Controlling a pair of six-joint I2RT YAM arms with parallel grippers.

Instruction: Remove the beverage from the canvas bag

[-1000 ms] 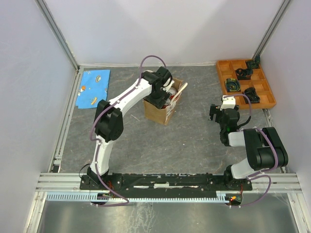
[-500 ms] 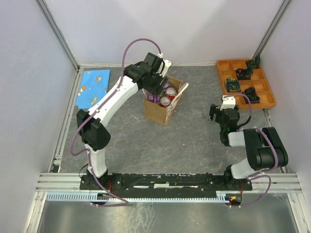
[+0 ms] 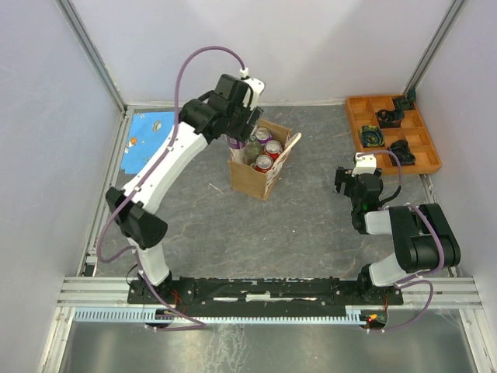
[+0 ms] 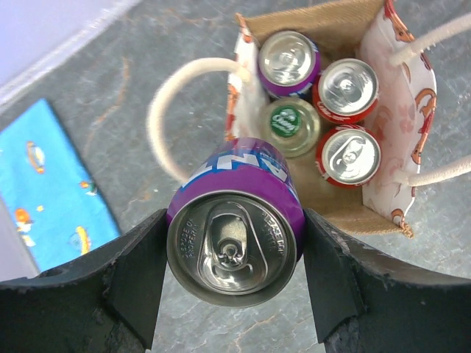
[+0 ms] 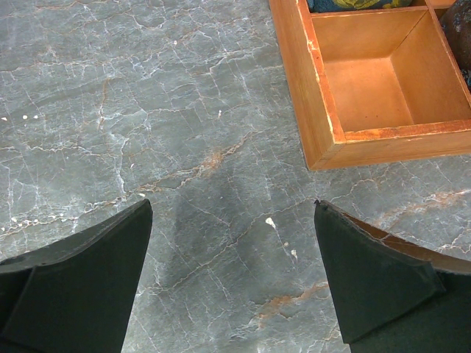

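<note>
My left gripper (image 4: 232, 254) is shut on a purple can (image 4: 234, 229), held upright in the air above and just left of the canvas bag (image 3: 260, 177). In the top view the gripper (image 3: 235, 138) hangs over the bag's far left corner with the purple can (image 3: 234, 141) under it. The tan bag (image 4: 346, 29) stands open, with cream loop handles (image 4: 173, 95). Inside are another purple can (image 4: 288, 60), a green-topped bottle (image 4: 285, 123) and two red cans (image 4: 346, 87). My right gripper (image 5: 232, 257) is open and empty above bare table, far right of the bag.
An orange compartment tray (image 3: 393, 134) with dark parts sits at the back right; its corner shows in the right wrist view (image 5: 368, 81). A blue patterned cloth (image 3: 150, 142) lies at the back left (image 4: 51, 191). White walls enclose the table.
My left arm has risen and stretched back, lifting the purple can out of the bag to a point above its left edge. The right arm has not moved.
</note>
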